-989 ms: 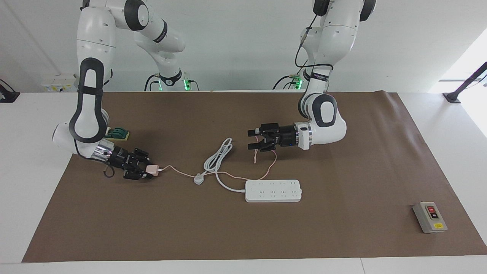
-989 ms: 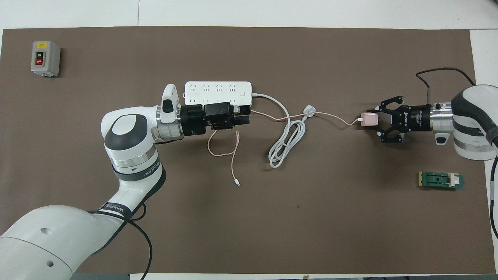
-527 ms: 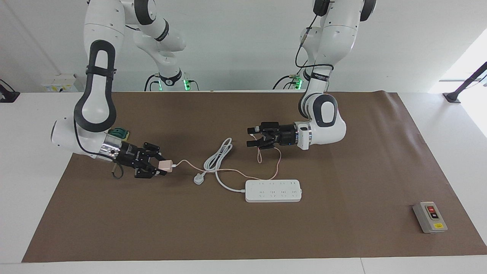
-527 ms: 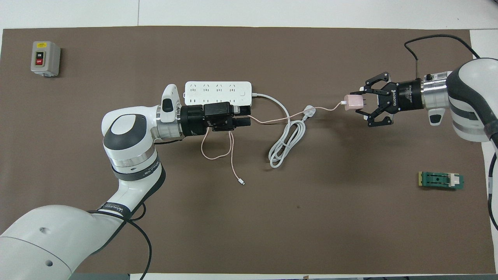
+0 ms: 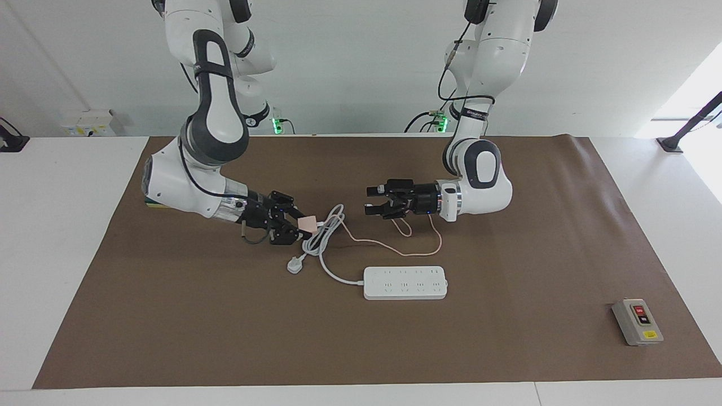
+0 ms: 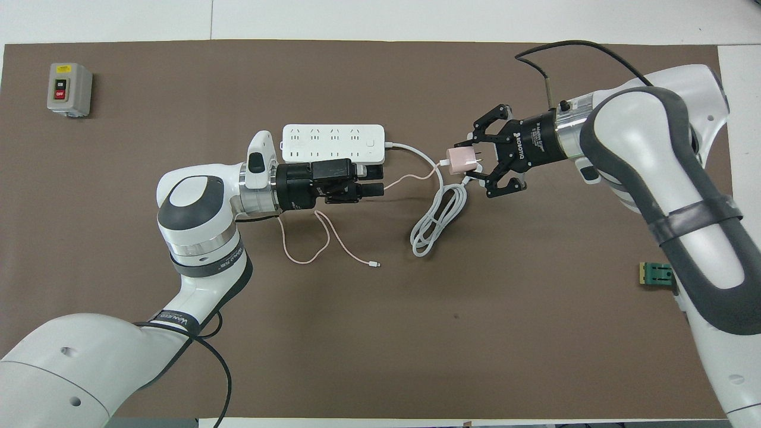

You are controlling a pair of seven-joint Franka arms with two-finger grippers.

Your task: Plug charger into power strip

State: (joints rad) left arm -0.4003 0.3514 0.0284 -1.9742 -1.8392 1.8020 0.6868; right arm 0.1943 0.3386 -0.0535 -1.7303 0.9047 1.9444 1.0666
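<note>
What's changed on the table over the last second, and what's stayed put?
The right gripper, shut on the charger, has carried it from the right arm's end of the table toward the middle, now over the coiled white cord. The pink cable trailed along, its loose loop reshaping under the left gripper, which is open and has barely moved. The power strip and grey switch box stayed put.

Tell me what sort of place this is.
Most likely a robotics lab test bench: two white arms stand at a table covered by a brown mat, with only practice items laid out, a power strip, a pink charger and a small grey switch box.
</note>
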